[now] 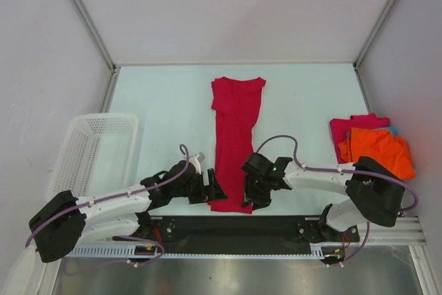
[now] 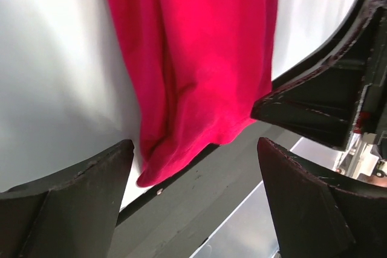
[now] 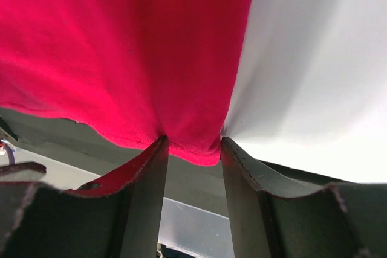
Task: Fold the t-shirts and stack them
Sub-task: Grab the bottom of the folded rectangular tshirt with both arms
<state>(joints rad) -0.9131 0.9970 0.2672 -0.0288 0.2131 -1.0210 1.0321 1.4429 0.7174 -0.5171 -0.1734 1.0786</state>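
A crimson t-shirt point(image 1: 235, 129) lies folded into a long narrow strip down the middle of the table, its hem at the near edge. My left gripper point(image 1: 213, 190) stands open at the hem's left corner; in the left wrist view that t-shirt point(image 2: 193, 58) ends at the left gripper point(image 2: 193, 144), with its corner between the fingers. My right gripper point(image 1: 252, 195) is at the hem's right corner. In the right wrist view the right gripper point(image 3: 193, 140) is open, its fingers standing either side of the corner of the t-shirt point(image 3: 121, 46). An orange t-shirt point(image 1: 376, 150) lies on a magenta one point(image 1: 352, 128) at the right.
A white lattice basket point(image 1: 93, 150) stands at the left edge. A black rail point(image 1: 207, 229) runs along the near edge under both grippers. A sliver of teal cloth point(image 1: 391, 130) shows behind the orange shirt. The right gripper point(image 2: 326, 101) looms close in the left wrist view.
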